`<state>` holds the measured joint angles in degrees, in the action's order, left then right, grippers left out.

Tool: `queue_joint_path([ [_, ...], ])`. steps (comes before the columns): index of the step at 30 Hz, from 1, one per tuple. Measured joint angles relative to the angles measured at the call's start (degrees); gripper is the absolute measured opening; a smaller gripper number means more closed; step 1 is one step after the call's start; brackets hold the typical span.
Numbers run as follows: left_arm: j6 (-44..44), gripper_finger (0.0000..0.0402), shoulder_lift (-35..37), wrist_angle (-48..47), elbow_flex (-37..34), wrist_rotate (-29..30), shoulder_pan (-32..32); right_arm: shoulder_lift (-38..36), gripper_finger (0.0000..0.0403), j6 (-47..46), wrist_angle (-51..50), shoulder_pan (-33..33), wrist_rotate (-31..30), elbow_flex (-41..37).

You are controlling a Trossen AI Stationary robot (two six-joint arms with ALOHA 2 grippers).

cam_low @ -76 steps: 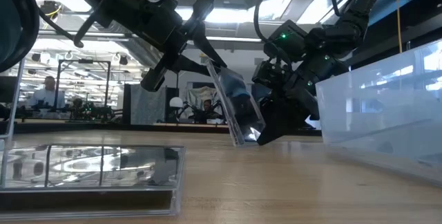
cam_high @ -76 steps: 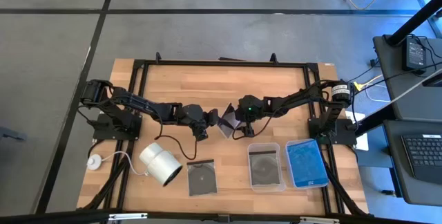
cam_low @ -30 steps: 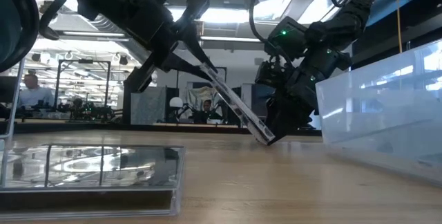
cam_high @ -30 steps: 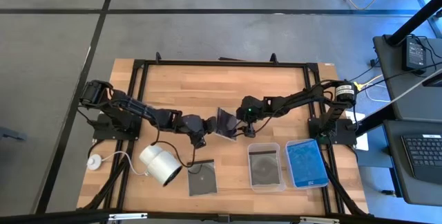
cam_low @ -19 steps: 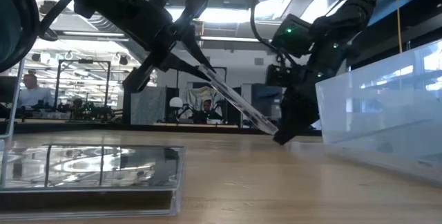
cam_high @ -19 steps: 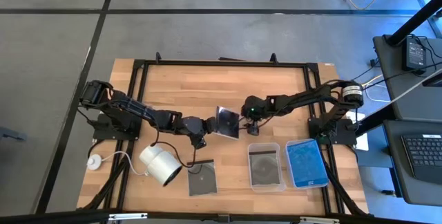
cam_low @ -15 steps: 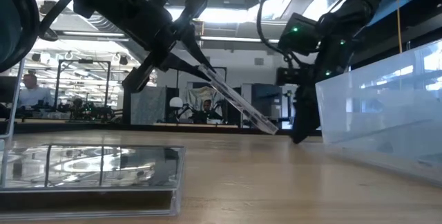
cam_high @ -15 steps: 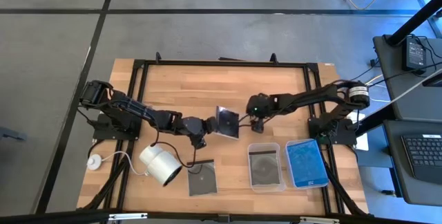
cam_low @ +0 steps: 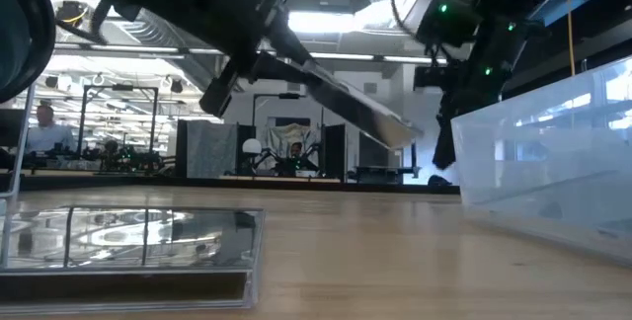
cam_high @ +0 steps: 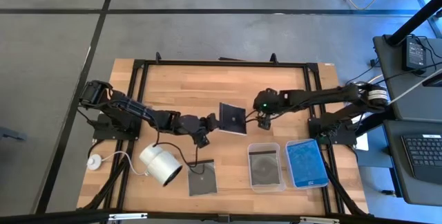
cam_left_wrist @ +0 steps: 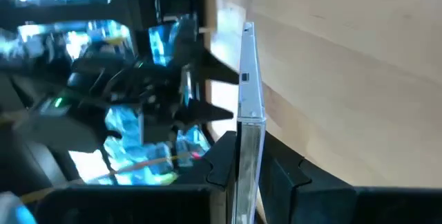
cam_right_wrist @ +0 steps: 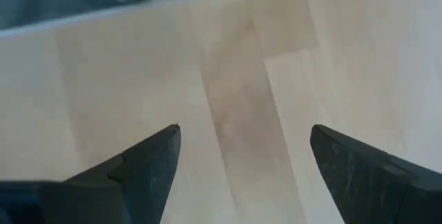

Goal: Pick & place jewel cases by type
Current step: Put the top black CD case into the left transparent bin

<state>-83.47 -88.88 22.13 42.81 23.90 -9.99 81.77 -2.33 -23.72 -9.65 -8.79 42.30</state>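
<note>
My left gripper (cam_high: 209, 122) jaws clamped on dark case (cam_high: 233, 118) edge, case lifted off table (cam_high: 186, 86), presumably to carry toward trays. Right gripper (cam_high: 263, 121) jaws spread wide, empty, just beside it. Second dark case (cam_high: 202, 178) flat near white cylinder (cam_high: 160, 164). Lab room behind, person seated far off.

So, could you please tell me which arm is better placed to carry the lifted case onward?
Left: its end effector already clamps the dark case clear of the table; the right end effector is open, empty.
</note>
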Motion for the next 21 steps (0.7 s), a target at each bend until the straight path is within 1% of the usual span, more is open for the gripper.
queue_joint_path([
  [3, -6.5, 0.0043, 0.0, -0.1, 0.0, 0.0, -0.8, -4.4, 0.0324, 1.3, -2.0, 0.0, 1.6, 0.1],
  [6, -8.1, 0.004, 0.0, 0.5, 0.0, -0.4, -1.8, -9.5, 0.0324, 1.2, -4.5, 0.0, 2.2, 0.1],
  [9, -8.4, 0.0036, 0.0, 1.9, 0.0, -3.5, -2.9, -14.5, 0.0324, 1.0, -4.4, 0.0, 2.3, 0.1],
  [11, -8.6, 0.0037, 0.0, 3.0, 0.0, -6.6, -3.6, -17.3, 0.0324, -0.7, -2.9, 0.0, 3.9, 0.1],
  [12, -9.0, 0.0038, 0.0, 3.4, 0.0, -8.3, -3.7, -18.5, 0.0324, -2.1, -1.6, 0.0, 6.1, 0.1],
  [14, -10.5, 0.0044, 0.0, 3.9, 0.0, -10.6, -4.0, -20.3, 0.0324, -4.3, 1.4, 0.0, 12.6, 0.2],
  [17, -13.6, 0.0047, 0.0, 6.3, 0.0, -12.9, -4.3, -21.1, 0.0324, -7.3, 7.7, -0.1, 24.8, 0.2],
  [21, -17.5, 0.0039, 0.0, 8.3, 0.0, -14.6, -4.3, -19.8, 0.0324, -9.7, 16.7, -0.1, 42.0, 0.2],
])
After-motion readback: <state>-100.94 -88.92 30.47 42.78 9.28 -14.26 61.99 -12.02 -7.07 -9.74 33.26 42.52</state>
